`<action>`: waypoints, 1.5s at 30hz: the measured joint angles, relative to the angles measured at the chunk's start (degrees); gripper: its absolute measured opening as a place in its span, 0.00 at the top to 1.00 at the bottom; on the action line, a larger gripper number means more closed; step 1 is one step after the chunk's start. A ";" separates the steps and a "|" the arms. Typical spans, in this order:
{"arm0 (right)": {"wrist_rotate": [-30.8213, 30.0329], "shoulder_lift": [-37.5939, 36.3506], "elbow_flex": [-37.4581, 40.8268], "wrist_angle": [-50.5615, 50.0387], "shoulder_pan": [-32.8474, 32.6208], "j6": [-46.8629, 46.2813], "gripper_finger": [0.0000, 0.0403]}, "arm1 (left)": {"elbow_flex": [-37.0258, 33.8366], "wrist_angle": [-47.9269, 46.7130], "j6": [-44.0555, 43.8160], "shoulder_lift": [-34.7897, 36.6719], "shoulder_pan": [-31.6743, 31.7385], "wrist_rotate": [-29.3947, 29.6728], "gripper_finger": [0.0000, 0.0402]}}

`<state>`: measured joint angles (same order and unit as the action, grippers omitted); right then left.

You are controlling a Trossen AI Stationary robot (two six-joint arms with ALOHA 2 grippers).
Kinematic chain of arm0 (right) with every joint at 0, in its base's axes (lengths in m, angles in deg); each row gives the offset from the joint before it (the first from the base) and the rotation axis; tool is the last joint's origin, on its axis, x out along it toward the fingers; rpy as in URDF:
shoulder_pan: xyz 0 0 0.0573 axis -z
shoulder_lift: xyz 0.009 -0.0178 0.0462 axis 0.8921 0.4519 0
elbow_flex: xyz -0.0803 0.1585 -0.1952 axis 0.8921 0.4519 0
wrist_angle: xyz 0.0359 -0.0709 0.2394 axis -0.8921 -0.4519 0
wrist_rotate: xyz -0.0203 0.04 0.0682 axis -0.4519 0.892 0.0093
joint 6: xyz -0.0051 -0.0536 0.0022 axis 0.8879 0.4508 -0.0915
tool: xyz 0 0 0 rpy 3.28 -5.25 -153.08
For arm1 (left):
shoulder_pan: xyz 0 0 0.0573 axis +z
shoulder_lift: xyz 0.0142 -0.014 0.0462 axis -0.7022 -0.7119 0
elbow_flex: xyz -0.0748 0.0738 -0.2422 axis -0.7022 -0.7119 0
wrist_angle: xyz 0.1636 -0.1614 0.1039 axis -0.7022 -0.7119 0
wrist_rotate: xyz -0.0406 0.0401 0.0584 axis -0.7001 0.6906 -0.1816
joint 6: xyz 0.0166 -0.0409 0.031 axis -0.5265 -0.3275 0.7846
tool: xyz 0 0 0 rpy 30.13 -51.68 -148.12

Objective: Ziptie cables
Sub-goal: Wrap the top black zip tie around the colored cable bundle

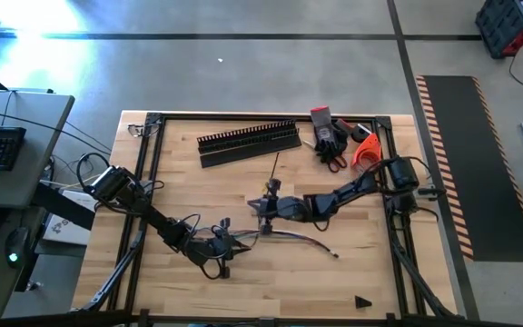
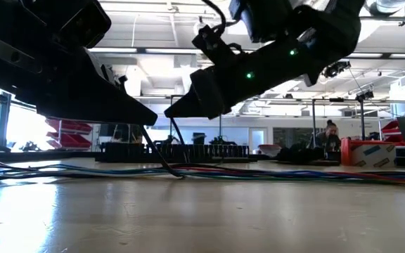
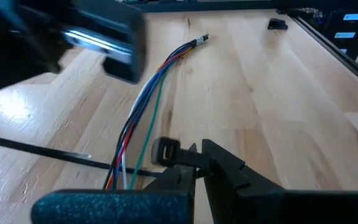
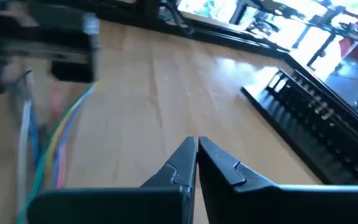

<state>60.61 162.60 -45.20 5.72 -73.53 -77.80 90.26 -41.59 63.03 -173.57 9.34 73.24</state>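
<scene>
The cables [image 1: 289,238] are a loose bundle of thin blue, red, green and white wires lying on the table; their bound end [image 3: 201,40] points away in the left wrist view. A black zip tie strap [image 3: 42,149] crosses under the wires. My left gripper [image 3: 194,163] sits low at the bundle's left end and is shut on the zip tie's head. My right gripper [image 4: 196,155] hovers just beyond the bundle [image 1: 266,207], shut, with nothing showing between its fingers. The low view shows both grippers above the wires [image 2: 259,173]. My left gripper pinches the zip tie's square head [image 3: 165,151] between its two fingertips, coming in low from the table's left. The head sticks out past the tips, right beside the wires. The strap runs off from it down to the table, under the bundle.
A black comb-toothed duct [image 1: 248,138] and a flat black strip [image 1: 243,156] lie at the far side. Dark gloves, red-handled cutters [image 1: 330,138] and an orange tool [image 1: 366,150] sit far right. A small black piece [image 1: 363,302] lies near the front edge. A person [image 2: 329,133] sits in the room behind.
</scene>
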 joint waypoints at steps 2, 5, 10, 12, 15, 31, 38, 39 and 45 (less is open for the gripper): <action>-0.07 0.00 0.00 -0.92 -0.86 0.62 1.00 | 0.00 0.01 0.02 0.00 0.00 -0.17 1.00; -2.48 0.00 0.00 -1.97 -2.07 0.92 1.00 | 0.09 0.00 0.95 0.00 0.00 -0.53 1.00; -10.02 0.00 0.00 -4.27 -4.48 1.14 1.00 | 1.94 -0.50 4.09 0.00 0.00 -2.61 1.00; -11.35 0.00 0.00 -5.30 -5.66 1.14 1.00 | 2.88 -1.50 5.11 0.00 0.00 -2.79 1.00; -13.17 0.00 0.00 -5.50 -7.55 2.19 1.00 | 4.42 -5.47 5.35 0.00 0.44 -3.70 1.00; -17.59 -0.68 0.00 -0.75 -14.83 2.71 0.99 | 7.21 -12.49 3.75 0.00 2.69 -7.12 1.00; -10.68 -7.71 0.00 -6.13 -14.72 -6.93 0.76 | 7.21 -12.73 3.48 0.00 2.69 -7.08 1.00; -7.84 -8.63 0.00 -6.29 -14.60 -9.00 0.71 | 7.21 -12.73 3.45 0.00 2.69 -7.09 1.00; 9.20 -8.34 -0.06 -4.65 -12.95 -24.96 0.46 | 7.19 -12.68 3.48 0.00 2.69 -6.73 1.00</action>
<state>69.81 154.27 -45.26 1.08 -86.48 -102.76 97.45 -54.27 66.50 -173.57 12.03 66.50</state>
